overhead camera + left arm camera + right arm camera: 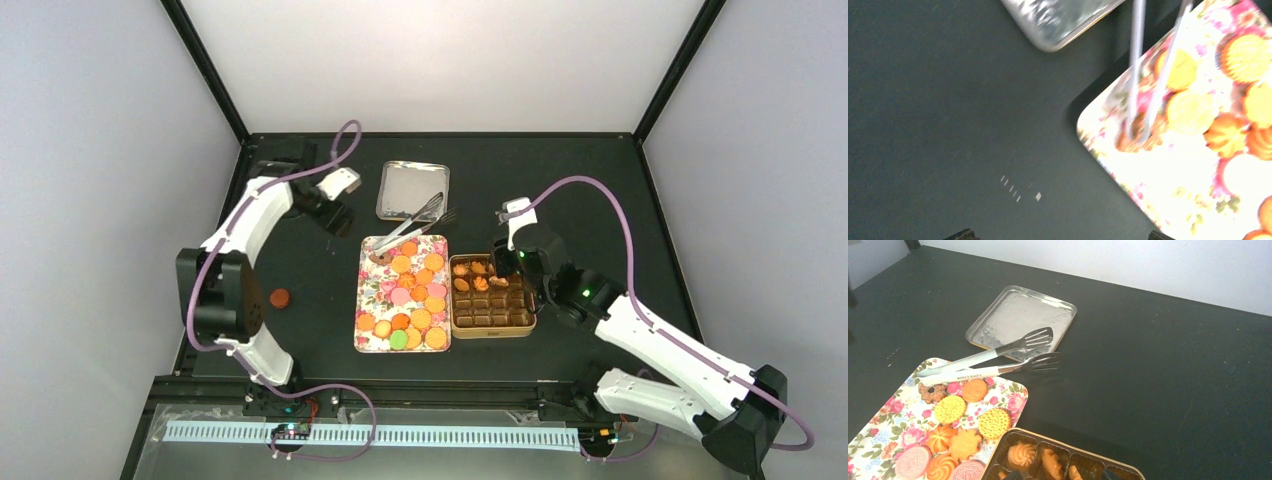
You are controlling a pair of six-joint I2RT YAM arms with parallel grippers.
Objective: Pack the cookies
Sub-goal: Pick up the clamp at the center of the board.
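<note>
Looks like early days: just a few of the small cookies, all orange-brown, sit in the 12 o'clock rows of the gold tin with brown compartments (pixel 492 333), most wait on the flowered tray (pixel 372 285) at its 9 o'clock, the left hand (pixel 335 215) looks spread and empty, and the right hand (pixel 503 262) hangs over the tin, grip impossible to tell.

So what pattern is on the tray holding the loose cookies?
Tray: pink flowers on white, clearest in right wrist view.
</note>
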